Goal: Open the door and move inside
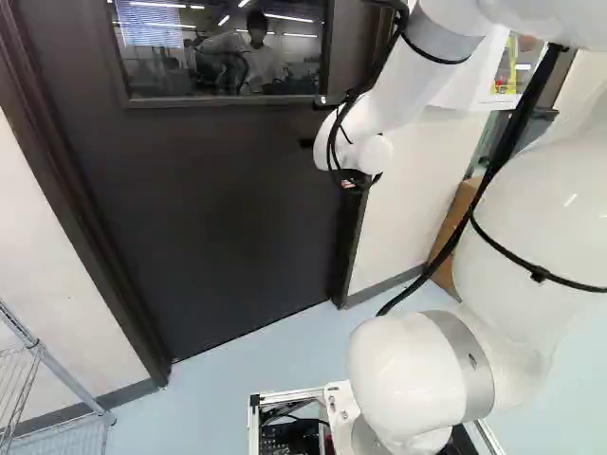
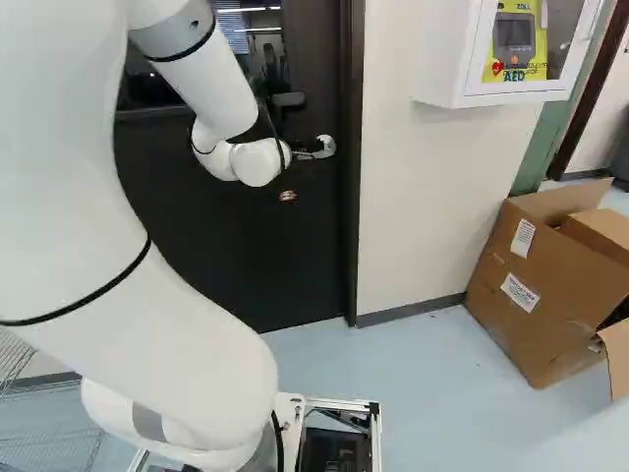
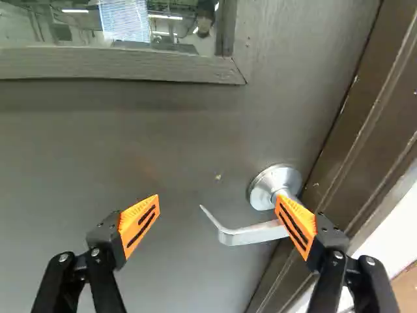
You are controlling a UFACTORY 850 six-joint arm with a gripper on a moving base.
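The dark door (image 1: 228, 199) stands closed in its brown frame, a window in its upper part. In the right base view my gripper (image 2: 288, 195) is mostly hidden by the wrist; an orange bit shows below the silver door handle (image 2: 322, 147). The wrist view shows the gripper (image 3: 219, 201) open, its fingers wide apart. The handle's lever (image 3: 251, 235) reaches into the space between them, its curved tip free of the far finger. One orange pad (image 3: 296, 226) overlaps the lever near its round base (image 3: 266, 187); whether they touch I cannot tell.
Right of the door, a white cabinet (image 2: 462, 88) with a yellow device hangs on the wall. Below it an open cardboard box (image 2: 531, 295) stands on the floor. A wire rack (image 1: 28, 379) is at the left. The window (image 1: 218, 47) reflects a person.
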